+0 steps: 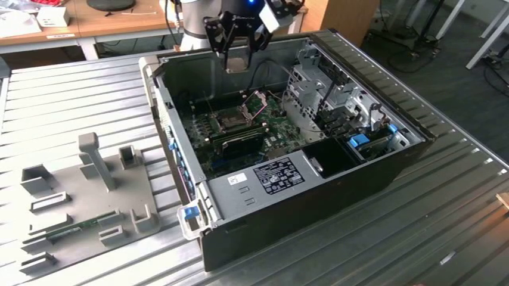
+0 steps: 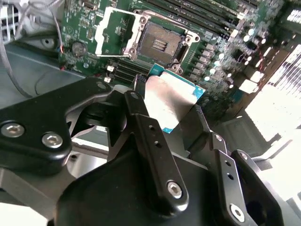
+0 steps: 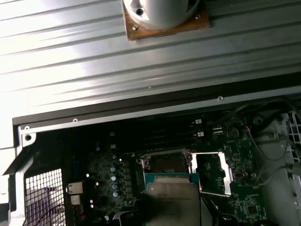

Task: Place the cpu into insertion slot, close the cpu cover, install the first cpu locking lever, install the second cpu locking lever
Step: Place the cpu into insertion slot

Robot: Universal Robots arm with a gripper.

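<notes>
Exterior view: the arm reaches over the opened computer case (image 1: 382, 173), which lies on the ribbed metal bench (image 1: 80, 95). The claw (image 1: 237, 52) hangs above the case's open side, drawn narrow on the cpu (image 1: 237, 63), with the chip clear of everything under it. The insertion slot (image 1: 230, 122) lies well below the claw. The cpu cover (image 1: 256, 102) stands tipped up at the slot's edge. Second wrist view: the black fingers (image 2: 149, 134) pinch the cpu (image 2: 171, 94) by two opposite edges, its pale face toward the camera. Beyond the claw's tips, on the green circuit board (image 2: 84, 19), the insertion slot (image 2: 160, 44) is bare with its dark contact field exposed. The cpu cover (image 2: 115, 30) is swung open beside it. First wrist view: the cpu (image 3: 172, 200) sits close in front of the claw, the slot (image 3: 165, 162) lies beyond it, and the cover (image 3: 212, 173) is open beside the slot. Judgement: the first step is in hand, with the chip carried but not yet seated, and the cover not closed. Seating would call for squaring the chip's edges with the slot's rim and then a level, gentle descent, since the exposed contacts look easy to damage. I cannot tell whether the chip's orientation matches the slot.
</notes>
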